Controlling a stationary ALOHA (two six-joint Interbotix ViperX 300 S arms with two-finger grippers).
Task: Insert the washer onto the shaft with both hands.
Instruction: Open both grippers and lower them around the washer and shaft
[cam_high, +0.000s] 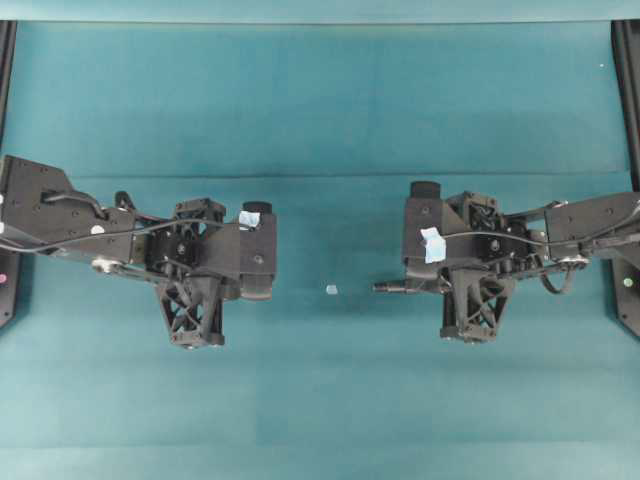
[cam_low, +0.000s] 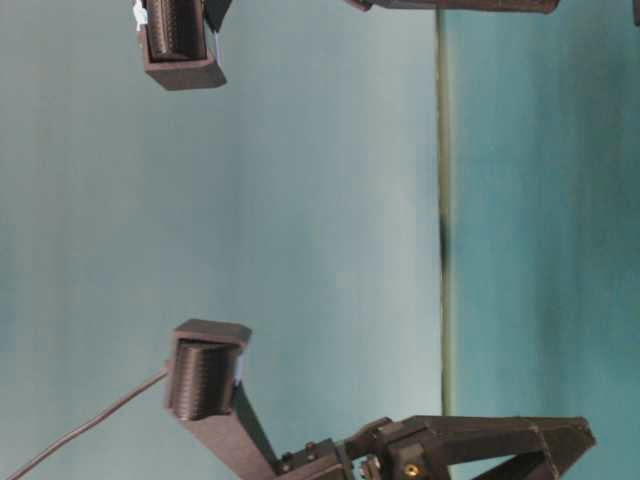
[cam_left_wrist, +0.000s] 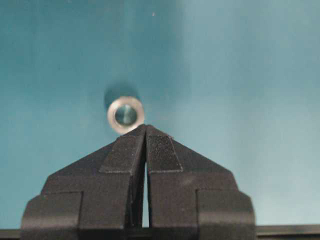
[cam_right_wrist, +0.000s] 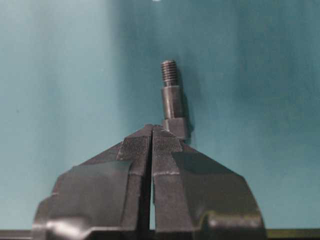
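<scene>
The washer (cam_left_wrist: 125, 115), a small silvery ring with a dark hole, lies flat on the teal table just past the tips of my left gripper (cam_left_wrist: 145, 127), a little to their left. That gripper is shut with nothing between its pads. The shaft (cam_right_wrist: 171, 97), a dark stepped rod with a threaded far end, lies on the table beyond my right gripper (cam_right_wrist: 151, 129), its near end just right of the shut, empty tips. Overhead, the shaft (cam_high: 390, 287) pokes out leftward from the right gripper (cam_high: 412, 283). The left gripper (cam_high: 262, 285) hides the washer there.
A tiny pale chip (cam_high: 331, 289) lies on the table between the two grippers. The teal table (cam_high: 320, 400) stretches well beyond both arms. Black frame rails (cam_high: 628, 150) run along the left and right edges.
</scene>
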